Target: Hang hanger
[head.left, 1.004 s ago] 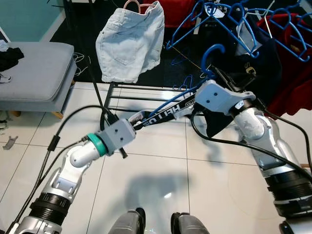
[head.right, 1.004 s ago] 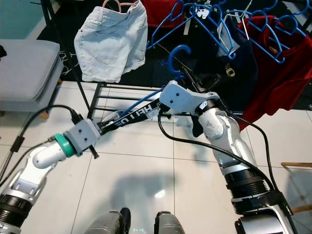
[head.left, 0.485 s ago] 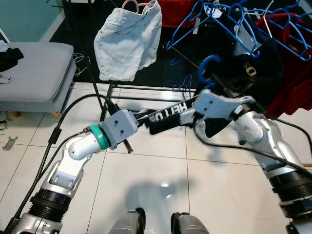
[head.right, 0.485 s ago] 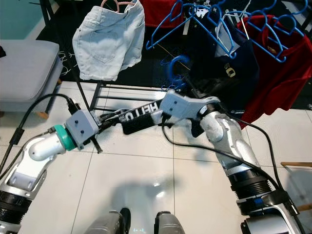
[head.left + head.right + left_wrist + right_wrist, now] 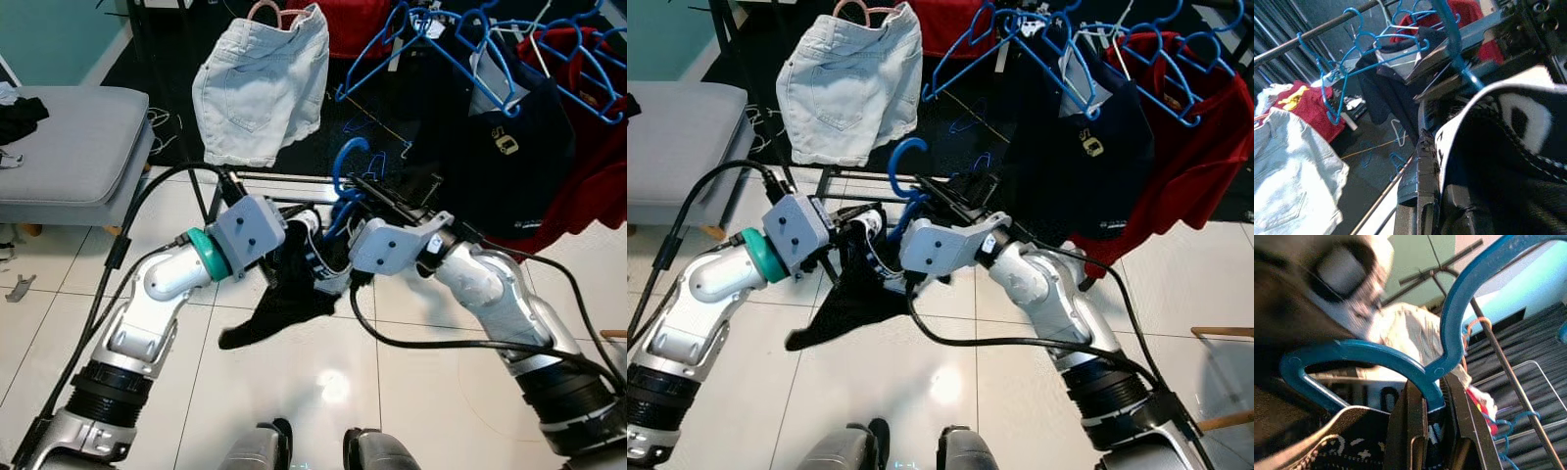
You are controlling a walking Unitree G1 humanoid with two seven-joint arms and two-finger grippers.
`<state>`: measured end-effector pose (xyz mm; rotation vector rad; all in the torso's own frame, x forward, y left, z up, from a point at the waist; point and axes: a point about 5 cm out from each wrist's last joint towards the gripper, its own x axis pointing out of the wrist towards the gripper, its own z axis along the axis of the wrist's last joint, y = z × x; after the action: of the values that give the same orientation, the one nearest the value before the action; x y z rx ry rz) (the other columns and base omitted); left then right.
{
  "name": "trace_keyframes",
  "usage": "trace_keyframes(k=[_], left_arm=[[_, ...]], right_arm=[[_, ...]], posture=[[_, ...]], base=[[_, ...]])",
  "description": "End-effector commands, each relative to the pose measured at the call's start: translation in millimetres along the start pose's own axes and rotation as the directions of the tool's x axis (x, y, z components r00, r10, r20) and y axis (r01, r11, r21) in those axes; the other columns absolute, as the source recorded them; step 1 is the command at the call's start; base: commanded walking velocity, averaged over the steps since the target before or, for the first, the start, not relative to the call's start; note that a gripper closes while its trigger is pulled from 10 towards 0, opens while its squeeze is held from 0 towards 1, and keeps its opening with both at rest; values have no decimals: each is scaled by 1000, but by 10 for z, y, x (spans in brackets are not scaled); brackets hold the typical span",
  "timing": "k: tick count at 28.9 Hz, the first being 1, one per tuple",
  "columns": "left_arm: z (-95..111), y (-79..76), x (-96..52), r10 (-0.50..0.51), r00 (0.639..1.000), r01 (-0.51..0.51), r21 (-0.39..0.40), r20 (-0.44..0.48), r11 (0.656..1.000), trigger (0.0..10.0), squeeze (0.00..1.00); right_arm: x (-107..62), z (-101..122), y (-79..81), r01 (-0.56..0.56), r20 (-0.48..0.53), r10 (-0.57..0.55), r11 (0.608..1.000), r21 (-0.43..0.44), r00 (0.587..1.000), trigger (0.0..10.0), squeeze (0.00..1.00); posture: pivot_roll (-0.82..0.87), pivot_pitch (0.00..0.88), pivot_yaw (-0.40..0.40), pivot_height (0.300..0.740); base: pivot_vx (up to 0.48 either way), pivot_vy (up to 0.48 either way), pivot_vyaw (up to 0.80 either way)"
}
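Holding a blue plastic hanger low in front of the body, the right gripper has its two black fingers pinched on the hanger's neck just below the hook, so the curved hook stands free above the gripper and can be offered up to a rail. Draped from the hanger is a black garment with white lettered trim; it sags limp toward the white tiled floor, soft knit cloth with a woven printed band at the edge. The left gripper sits right against the same cloth and appears closed on its white-edged band, judging by the left wrist view, where the band lies across the fingers (the fingertips themselves are buried in cloth). My reading: the left arm steadies the garment on the hanger while the right carries the load. Beyond, a dark metal clothes rack carries pale blue denim shorts on a pink hanger, stiff and faded, plus a cluster of empty blue hangers, a navy shirt and a red garment. A grey upholstered bench stands well apart on the robot's left. The hanger is not yet on any rail; it sits between the two grippers, below the rack's hanging clothes. Next move likely calls for lifting the hook to the bar without snagging neighbouring hangers.
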<state>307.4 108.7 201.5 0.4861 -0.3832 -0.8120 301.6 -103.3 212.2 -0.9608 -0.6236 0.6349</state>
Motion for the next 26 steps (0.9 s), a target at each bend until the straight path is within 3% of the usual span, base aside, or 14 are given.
trace_keyframes(k=[1, 2, 3, 5, 6, 17, 19, 21, 24, 26], left_arm=[[-63, -20, 0, -3, 1000, 3, -22, -30, 1000, 10000, 0], [-63, -20, 0, -3, 1000, 3, -22, -30, 1000, 10000, 0], [-140, -48, 13, -9, 996, 9, 1, -85, 1000, 10000, 0], [-140, -48, 13, -9, 996, 9, 1, -85, 1000, 10000, 0], [-244, -86, 12, -23, 986, 28, 30, -162, 999, 10000, 0], [-371, -156, -8, -39, 969, 47, 26, -245, 999, 10000, 0], [-485, -114, -143, -33, 947, 45, 32, -318, 998, 10000, 0], [-485, -114, -143, -33, 947, 45, 32, -318, 998, 10000, 0], [-597, -35, -308, -13, 921, 33, 45, -388, 998, 10000, 55], [-597, -35, -308, -13, 921, 33, 45, -388, 998, 10000, 55]], right_arm=[[-13, 45, 55, -21, 27, 21, 1000, 9, 999, 10000, 0], [-13, 45, 55, -21, 27, 21, 1000, 9, 999, 10000, 0], [-10, 90, 77, -20, 54, 19, 1000, 14, 998, 10000, 0], [-10, 90, 77, -20, 54, 19, 1000, 14, 998, 10000, 0], [-8, 143, 82, -10, 88, 8, 1000, 19, 996, 10000, 0], [11, 197, 51, 33, 120, -35, 999, 23, 992, 10000, 0], [-23, 63, -41, 70, 57, -70, 998, 5, 996, 10000, 0], [-23, 63, -41, 70, 57, -70, 998, 5, 996, 10000, 0], [-91, -75, -152, 98, -9, -99, 995, -18, 995, 10000, 0], [-91, -75, -152, 98, -9, -99, 995, -18, 995, 10000, 0]], posture=[[-99, 80, 72, 740], [-99, 80, 72, 740], [-99, 78, 75, 740], [-99, 78, 75, 740], [-99, 78, 75, 740], [-98, 78, 82, 740], [-93, 84, 83, 740], [-93, 84, 83, 740], [-90, 86, 82, 740], [-90, 86, 82, 740]], base=[[0, 0, 0], [0, 0, 0], [0, 0, 0], [0, 0, 0], [0, 0, 0], [0, 0, 0], [0, 0, 0], [0, 0, 0], [0, 0, 0], [0, 0, 0]])
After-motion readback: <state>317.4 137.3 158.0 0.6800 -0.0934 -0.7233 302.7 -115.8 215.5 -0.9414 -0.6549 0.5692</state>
